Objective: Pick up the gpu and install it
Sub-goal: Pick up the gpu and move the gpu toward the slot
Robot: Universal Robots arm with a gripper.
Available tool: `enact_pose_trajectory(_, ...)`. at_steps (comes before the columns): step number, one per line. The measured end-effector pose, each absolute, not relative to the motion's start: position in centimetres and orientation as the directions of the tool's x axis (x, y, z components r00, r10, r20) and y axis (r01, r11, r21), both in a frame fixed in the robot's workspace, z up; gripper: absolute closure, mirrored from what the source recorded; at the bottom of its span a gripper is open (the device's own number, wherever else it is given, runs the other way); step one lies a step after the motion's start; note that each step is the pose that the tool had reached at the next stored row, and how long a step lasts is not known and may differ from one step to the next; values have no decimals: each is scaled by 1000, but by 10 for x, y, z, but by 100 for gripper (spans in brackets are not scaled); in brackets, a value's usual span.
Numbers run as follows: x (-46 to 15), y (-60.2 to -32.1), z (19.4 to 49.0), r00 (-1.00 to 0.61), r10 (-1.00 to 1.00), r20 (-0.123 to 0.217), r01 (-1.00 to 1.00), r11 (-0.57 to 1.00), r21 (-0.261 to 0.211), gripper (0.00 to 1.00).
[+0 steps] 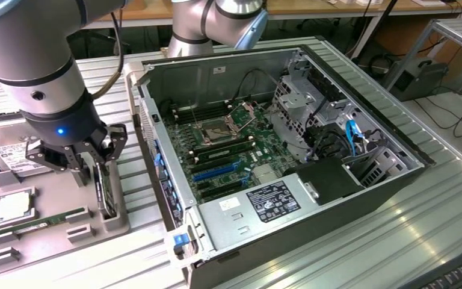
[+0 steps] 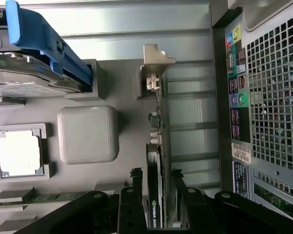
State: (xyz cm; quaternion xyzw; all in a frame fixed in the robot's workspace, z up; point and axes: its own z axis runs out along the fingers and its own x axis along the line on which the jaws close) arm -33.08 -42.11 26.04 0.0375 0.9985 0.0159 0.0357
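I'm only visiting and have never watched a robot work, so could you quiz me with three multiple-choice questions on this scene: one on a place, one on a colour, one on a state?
1. Where is the gpu?
A) on a shelf
B) on the floor
C) on edge in the grey tray

2. What colour is the small light on the arm?
A) blue
B) red
C) green

3. How is the computer case?
A) shut all round
B) open at the side
C) upside down

Answers:
1 C, the gpu stands in a slot of the grey tray, right under the gripper.
2 A, the light glows blue.
3 B, the motherboard shows inside.
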Motion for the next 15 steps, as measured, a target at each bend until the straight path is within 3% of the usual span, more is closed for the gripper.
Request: enact_pose_trajectory(15, -330, -420, 243, -995, 76, -70, 74, 997, 34, 64)
